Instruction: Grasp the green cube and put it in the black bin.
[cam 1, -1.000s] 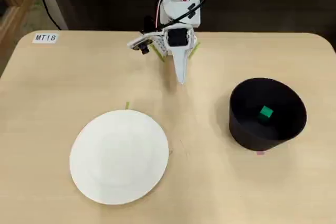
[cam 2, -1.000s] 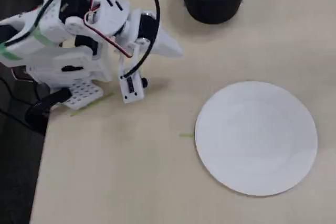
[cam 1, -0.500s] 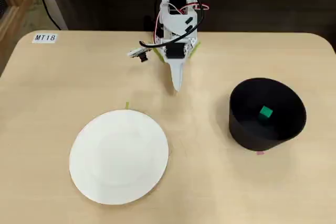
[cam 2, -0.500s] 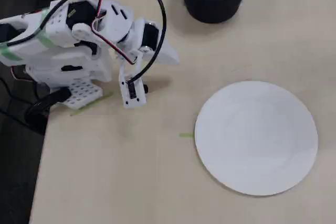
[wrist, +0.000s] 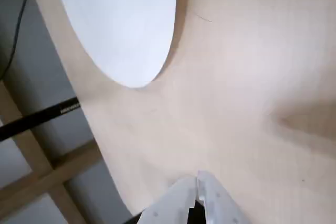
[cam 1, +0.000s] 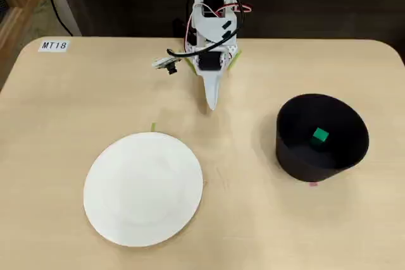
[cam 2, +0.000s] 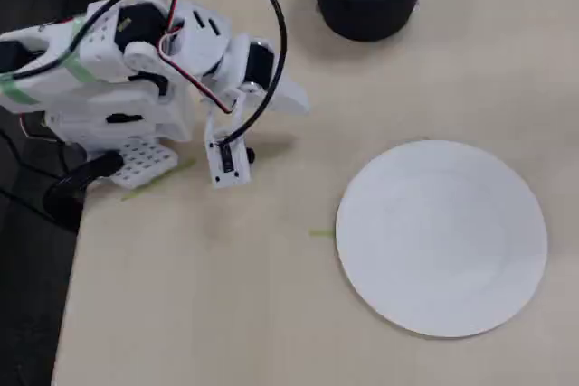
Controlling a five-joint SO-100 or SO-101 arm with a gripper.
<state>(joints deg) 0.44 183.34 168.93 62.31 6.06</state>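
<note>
Since a second ago your arm has shifted only slightly, near its base at top centre. Your end effector [cam 1: 211, 104] is closed and empty above the table [cam 1: 63, 105]. Your green cube [cam 1: 321, 135] lies inside the black bin [cam 1: 297, 159], right of frame.

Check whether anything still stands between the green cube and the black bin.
Nothing does: the cube already lies inside the bin. The gripper is shut, empty, away from it near the arm's base.
</note>
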